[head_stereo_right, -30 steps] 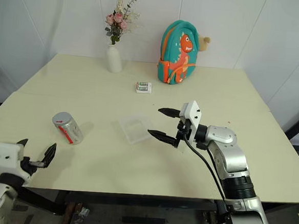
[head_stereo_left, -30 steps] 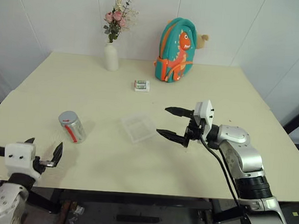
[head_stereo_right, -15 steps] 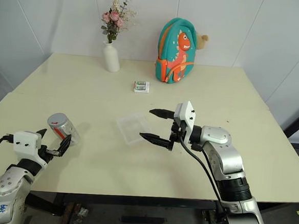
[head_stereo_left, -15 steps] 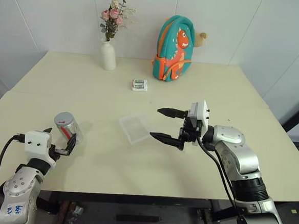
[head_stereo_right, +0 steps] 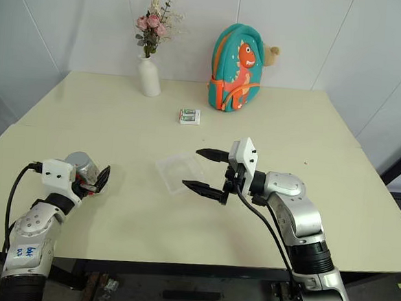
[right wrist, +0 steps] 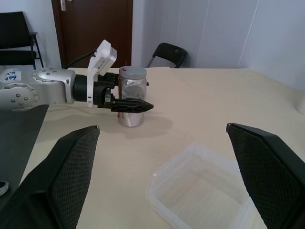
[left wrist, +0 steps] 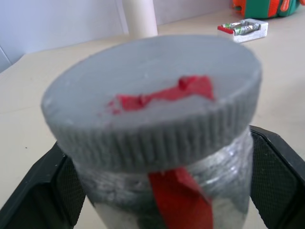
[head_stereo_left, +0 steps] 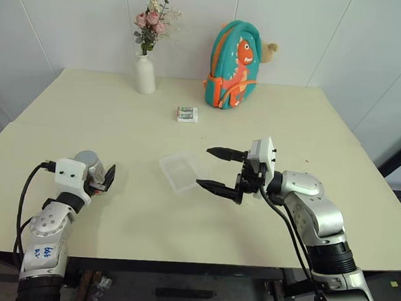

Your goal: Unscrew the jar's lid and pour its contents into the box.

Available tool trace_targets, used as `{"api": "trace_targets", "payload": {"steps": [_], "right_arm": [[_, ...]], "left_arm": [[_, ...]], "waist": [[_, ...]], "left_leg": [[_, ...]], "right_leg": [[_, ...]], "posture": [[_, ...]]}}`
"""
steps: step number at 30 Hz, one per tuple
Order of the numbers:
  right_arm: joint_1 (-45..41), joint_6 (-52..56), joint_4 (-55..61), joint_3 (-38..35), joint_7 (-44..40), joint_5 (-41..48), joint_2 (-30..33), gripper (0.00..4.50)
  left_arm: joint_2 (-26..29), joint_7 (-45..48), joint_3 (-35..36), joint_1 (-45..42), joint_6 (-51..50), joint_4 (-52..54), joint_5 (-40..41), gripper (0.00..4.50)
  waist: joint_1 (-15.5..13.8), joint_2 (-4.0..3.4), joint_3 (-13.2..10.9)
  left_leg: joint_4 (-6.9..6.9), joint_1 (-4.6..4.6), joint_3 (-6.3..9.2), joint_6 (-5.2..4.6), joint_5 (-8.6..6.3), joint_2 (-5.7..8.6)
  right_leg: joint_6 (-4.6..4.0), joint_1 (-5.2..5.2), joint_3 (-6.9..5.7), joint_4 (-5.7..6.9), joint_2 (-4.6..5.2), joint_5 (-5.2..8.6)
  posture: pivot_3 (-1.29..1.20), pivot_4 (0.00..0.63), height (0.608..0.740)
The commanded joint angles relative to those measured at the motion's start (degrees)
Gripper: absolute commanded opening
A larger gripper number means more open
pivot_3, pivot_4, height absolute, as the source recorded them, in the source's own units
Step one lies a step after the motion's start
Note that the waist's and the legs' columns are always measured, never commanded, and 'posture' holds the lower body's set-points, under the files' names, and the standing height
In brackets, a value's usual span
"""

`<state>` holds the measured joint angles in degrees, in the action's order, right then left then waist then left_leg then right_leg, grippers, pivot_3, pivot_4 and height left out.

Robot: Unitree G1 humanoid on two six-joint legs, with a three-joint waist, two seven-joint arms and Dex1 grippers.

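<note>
Grey-lidded, red-taped clear jar stands upright between the left gripper's spread fingers (right gripper gapes wide).

on the table there was 1 jar w/ 1 grey lid, 1 clear box, 1 white vase w/ flowers, 1 backpack and 1 small white packet. 2 grippers were in view, 1 left gripper + 1 right gripper. 2 black chairs stood behind in the right wrist view.
</note>
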<state>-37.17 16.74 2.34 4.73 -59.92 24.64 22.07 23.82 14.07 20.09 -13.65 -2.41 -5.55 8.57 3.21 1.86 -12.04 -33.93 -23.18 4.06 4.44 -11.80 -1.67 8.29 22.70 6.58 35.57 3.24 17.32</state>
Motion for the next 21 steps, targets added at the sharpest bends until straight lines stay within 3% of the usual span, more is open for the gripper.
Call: {"api": "trace_targets", "payload": {"steps": [1, 6, 7, 13, 21], "right_arm": [[0.2, -0.4, 2.2, -0.3, 0.4, 0.7, -0.1, 4.5], [0.3, -0.7, 2.0, -0.3, 0.8, 0.5, 0.0, 4.5], [0.4, -0.7, 1.9, -0.3, 0.8, 0.4, 0.0, 4.5], [0.5, -1.2, 1.7, -0.4, 2.1, -0.3, -0.5, 4.5], [-3.2, 6.0, 4.6, -2.3, 7.7, 3.3, -2.1, 4.5]], "left_arm": [[-0.3, -2.0, -0.2, -0.5, 0.8, 1.1, -0.7, 3.63], [-1.5, -3.3, -0.7, 1.5, -0.3, 3.1, -0.5, 2.1], [-1.5, -3.4, -0.7, 1.8, -0.5, 3.4, -0.5, 2.01], [0.0, -1.0, -0.3, 1.6, -1.4, 5.8, 1.8, 2.01], [13.2, 20.7, -1.3, -3.0, -14.6, 16.2, 17.6, 2.01]], "waist": [[0.0, 0.0, 0.0], [0.0, 0.0, 0.0], [0.0, 0.0, 0.0], [0.0, 0.0, 0.0], [0.0, -0.02, 0.0]], "left_leg": [[0.0, 0.0, 0.0, 0.0, 0.0, 0.0], [0.0, 0.0, 0.0, 0.0, 0.0, 0.0], [0.0, 0.0, 0.0, 0.0, 0.0, 0.0], [0.0, 0.01, 0.0, 0.0, 0.0, 0.0], [0.02, -0.05, 0.0, 0.03, -0.01, -0.02]], "right_leg": [[0.0, 0.0, 0.0, 0.0, 0.0, 0.0], [0.02, 0.0, 0.0, 0.0, 0.0, -0.01], [0.02, 0.0, 0.0, 0.01, 0.0, -0.01], [0.02, 0.0, 0.0, 0.01, 0.0, -0.01], [-0.04, 0.04, 0.0, -0.01, -0.01, 0.02]], "posture": [[0.0, 0.15, 0.74], [0.0, 0.15, 0.74], [0.0, 0.15, 0.74], [0.0, 0.15, 0.74], [0.0, 0.15, 0.74]]}}
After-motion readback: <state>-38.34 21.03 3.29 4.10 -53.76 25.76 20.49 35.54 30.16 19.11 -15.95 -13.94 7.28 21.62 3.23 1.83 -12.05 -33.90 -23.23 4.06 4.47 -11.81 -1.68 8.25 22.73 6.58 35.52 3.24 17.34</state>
